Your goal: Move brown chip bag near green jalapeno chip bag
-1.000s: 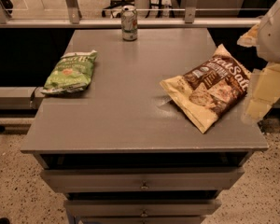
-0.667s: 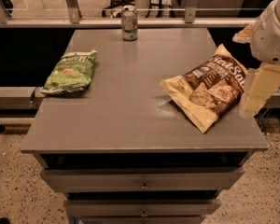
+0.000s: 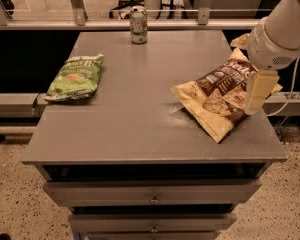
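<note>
The brown chip bag (image 3: 217, 96) lies flat near the table's right edge, dark front up, with tan edges. The green jalapeno chip bag (image 3: 75, 76) lies flat at the table's left side, far from the brown bag. My gripper (image 3: 250, 66) hangs from the white arm at the right, over the brown bag's right end. It is open: one cream finger (image 3: 259, 91) stands in front of the bag's right part and the other finger (image 3: 239, 41) shows behind the bag's top. The bag rests on the table.
A drink can (image 3: 138, 25) stands at the table's (image 3: 135, 119) back edge, in the middle. A metal railing runs behind the table. Drawers (image 3: 152, 194) sit under the tabletop. A speckled floor lies around the table.
My arm and gripper have moved left and a little down, from beyond the table's right edge to over the brown bag's right end. Both bags have stayed put.
</note>
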Motion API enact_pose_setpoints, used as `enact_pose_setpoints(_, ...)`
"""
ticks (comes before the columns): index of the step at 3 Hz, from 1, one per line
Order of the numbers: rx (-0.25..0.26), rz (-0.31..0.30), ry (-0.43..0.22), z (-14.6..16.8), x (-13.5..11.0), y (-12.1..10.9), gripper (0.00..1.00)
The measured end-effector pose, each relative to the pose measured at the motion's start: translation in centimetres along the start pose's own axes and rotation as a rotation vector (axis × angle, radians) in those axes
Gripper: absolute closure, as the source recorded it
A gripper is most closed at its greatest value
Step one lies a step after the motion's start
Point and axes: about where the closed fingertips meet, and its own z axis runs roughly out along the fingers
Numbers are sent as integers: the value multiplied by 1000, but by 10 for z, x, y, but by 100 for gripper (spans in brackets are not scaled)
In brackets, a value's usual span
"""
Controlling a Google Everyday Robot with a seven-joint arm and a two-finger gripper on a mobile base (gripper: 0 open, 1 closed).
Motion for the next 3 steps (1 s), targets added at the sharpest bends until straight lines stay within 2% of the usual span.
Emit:
enact_pose_setpoints(1, -33, -42, -38, 45, -12, -16, 2)
enact_pose_setpoints(2, -53, -34, -47, 68, -18, -24, 25)
enact_pose_setpoints(3, -69, -2, -38, 75, -16, -30, 48)
